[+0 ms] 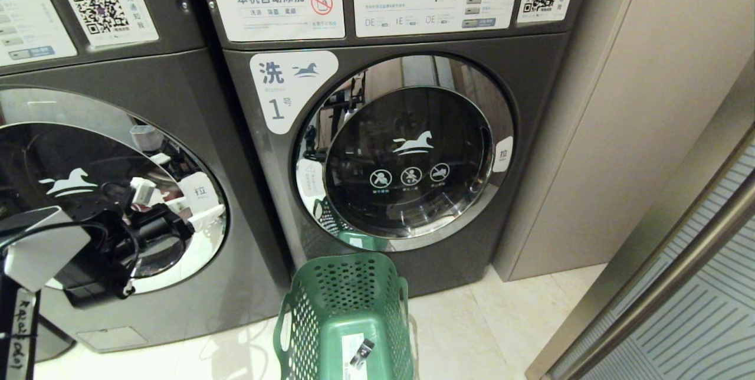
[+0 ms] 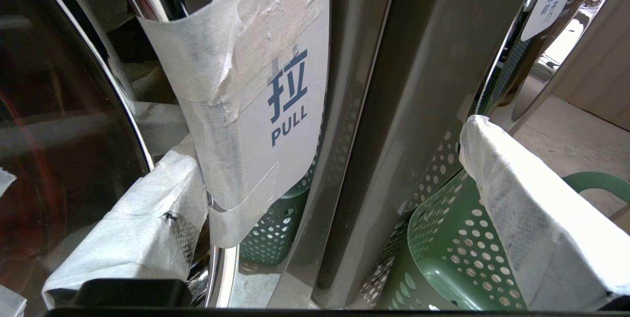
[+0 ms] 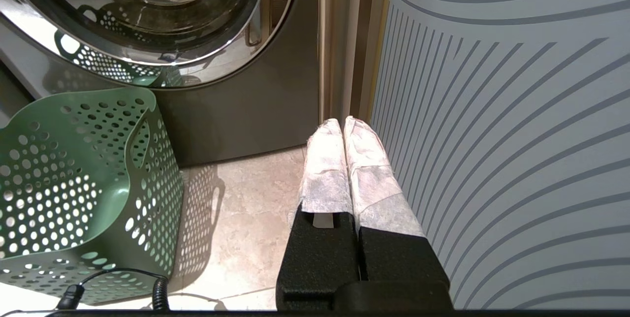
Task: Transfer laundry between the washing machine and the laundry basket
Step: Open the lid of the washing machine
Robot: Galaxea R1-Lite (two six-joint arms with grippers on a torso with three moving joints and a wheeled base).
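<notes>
**A:** Washer (image 1: 177,102) stands left of our basket (image 1: 348,309), door shut. Where is its pull tab (image 2: 275,110) from our left claw (image 2: 334,218)?

**B:** Between our spread fingers (image 2: 138,228), just beside one. Its long axis runs upright along the door rim.

**A:** And our right claw (image 3: 344,169)?

**B:** Pressed shut, low, beyond the basket. Left is nearer.

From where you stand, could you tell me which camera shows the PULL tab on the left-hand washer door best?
The left wrist view: the PULL tab, taped over, fills the frame between the open left gripper fingers. The head view shows it only small, beside the gripper. The right wrist view does not show it.
</notes>
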